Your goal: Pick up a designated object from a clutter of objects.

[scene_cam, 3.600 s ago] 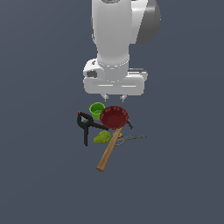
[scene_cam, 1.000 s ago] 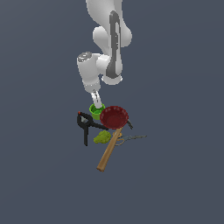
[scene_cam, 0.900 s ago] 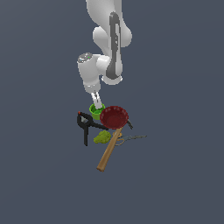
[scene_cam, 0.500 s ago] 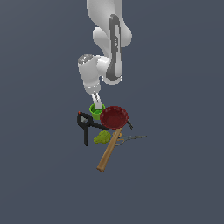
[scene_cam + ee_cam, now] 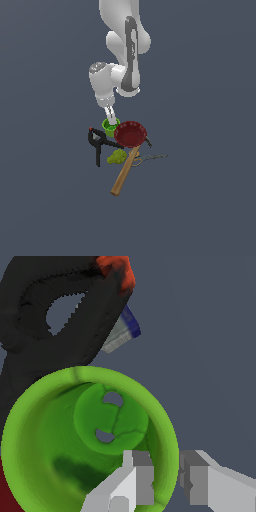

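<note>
Green cup point(image 5: 60, 456) sits upright at the edge of the clutter, its open mouth facing up into the wrist view, where 2 small holes show in its floor. The gripper point(image 5: 165, 481) has its jaws straddling the cup's rim: 1 finger point(image 5: 135, 481) is inside the cup against the wall and the other is just outside it, with the green wall in the narrow gap between them. The jaws are nearly closed on that wall, but whether the pads actually press it cannot be told. In the exterior view the gripper point(image 5: 113, 120) reaches down from the white arm point(image 5: 122, 55) straight into the cup point(image 5: 108, 127).

Just beside the jaws, touching or nearly touching the cup, lies the dark red bowl point(image 5: 130, 134), larger than the cup. On the cup's other side is the black clamp point(image 5: 98, 145) with a red tip, which in the wrist view point(image 5: 50, 311) looms right next to the cup's rim. Farther from the jaws, beyond the bowl and clamp, lie the yellow-green fruit point(image 5: 116, 158), the wooden-handled hammer point(image 5: 123, 175) and the thin scissors point(image 5: 152, 158), all on a plain grey floor point(image 5: 210, 190).
</note>
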You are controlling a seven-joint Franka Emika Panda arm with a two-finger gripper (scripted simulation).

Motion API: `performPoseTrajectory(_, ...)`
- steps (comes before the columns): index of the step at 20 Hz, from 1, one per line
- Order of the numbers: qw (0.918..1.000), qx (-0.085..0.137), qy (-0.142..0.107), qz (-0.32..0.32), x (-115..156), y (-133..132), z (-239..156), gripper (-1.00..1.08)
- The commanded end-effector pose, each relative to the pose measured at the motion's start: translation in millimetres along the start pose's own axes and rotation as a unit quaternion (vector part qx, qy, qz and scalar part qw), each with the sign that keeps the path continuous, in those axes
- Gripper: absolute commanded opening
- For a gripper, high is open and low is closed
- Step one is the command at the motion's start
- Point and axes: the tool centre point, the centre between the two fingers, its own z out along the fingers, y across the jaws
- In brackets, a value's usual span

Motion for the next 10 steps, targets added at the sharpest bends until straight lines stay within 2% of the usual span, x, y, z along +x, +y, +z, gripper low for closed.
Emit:
performPoseTrajectory(1,1.0,0.0,0.0,0.0,-0.1,-0.3,-0.2,-1.0)
performPoseTrajectory(10,1.0,0.0,0.0,0.0,-3.3,-9.6,-9.3,-1.0)
